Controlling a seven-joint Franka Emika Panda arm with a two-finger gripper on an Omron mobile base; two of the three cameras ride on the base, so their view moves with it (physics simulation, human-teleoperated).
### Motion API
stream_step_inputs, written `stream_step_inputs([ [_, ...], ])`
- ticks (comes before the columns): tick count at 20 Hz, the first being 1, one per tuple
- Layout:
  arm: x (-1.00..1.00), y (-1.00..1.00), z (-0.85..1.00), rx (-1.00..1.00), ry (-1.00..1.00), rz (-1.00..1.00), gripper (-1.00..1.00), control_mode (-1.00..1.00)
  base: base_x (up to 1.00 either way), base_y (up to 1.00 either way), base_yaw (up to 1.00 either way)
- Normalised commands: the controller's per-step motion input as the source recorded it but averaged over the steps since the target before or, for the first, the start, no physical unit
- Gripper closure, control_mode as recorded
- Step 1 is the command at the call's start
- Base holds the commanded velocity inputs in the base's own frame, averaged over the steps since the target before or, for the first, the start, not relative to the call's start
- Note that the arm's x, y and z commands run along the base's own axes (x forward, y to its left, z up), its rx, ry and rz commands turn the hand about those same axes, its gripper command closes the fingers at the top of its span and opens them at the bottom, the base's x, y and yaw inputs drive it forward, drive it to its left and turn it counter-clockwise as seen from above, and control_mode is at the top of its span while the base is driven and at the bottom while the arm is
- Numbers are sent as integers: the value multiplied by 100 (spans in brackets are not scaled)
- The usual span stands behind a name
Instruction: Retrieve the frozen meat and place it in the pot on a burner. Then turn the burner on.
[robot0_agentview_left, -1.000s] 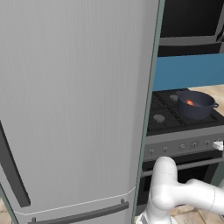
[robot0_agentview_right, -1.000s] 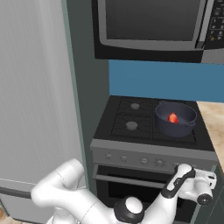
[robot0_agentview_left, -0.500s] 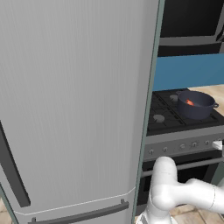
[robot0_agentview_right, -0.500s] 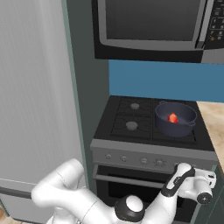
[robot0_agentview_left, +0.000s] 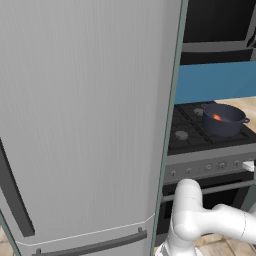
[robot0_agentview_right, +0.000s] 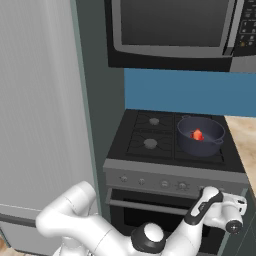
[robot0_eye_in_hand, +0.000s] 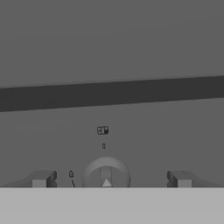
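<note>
Your pincer (robot0_eye_in_hand: 109, 179) sits spread wide right at the stove's control panel (robot0_agentview_right: 172, 177), holding nothing: in the hand view the two blocky grey fingertips (robot0_eye_in_hand: 43, 179) stand well apart with a round grey knob (robot0_eye_in_hand: 106, 176) dead centre between them, a little white triangle marker on its face. Whether the tips touch the knob, you can't tell from that angle. From the right base view you can see the hand (robot0_agentview_right: 222, 210) low at the front right corner of the stove.

The frozen meat (robot0_agentview_right: 197, 134), a small red-orange chunk, is already lying inside the pot (robot0_agentview_right: 201, 136). That pot is round, glossy, dark blue-grey with two stubby side handles, and it's sitting on the front right burner (robot0_agentview_right: 200, 150) with its black square grate. The front left burner (robot0_agentview_right: 150, 143) shows its small grey cap.

To your left is a tall brushed-grey fridge (robot0_agentview_left: 85, 120) with a dark slanted handle (robot0_agentview_left: 12, 200). A black glossy microwave (robot0_agentview_right: 175, 30) hangs above, over a flat blue backsplash (robot0_agentview_right: 190, 92).
</note>
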Motion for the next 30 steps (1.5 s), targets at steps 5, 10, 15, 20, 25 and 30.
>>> stream_step_inputs([
  [5,0,6,-20,3,-2,0,-100,-100,0,0,0],
  [10,0,4,-17,2,-2,0,100,-100,0,0,0],
  [15,0,1,-10,1,-2,0,100,-100,0,0,0],
  [20,0,0,-11,2,-1,0,100,-100,0,0,0],
  [25,-1,6,-25,-15,-6,4,100,-100,0,0,0],
  [30,0,27,-41,-41,-27,16,100,-100,0,0,0],
])
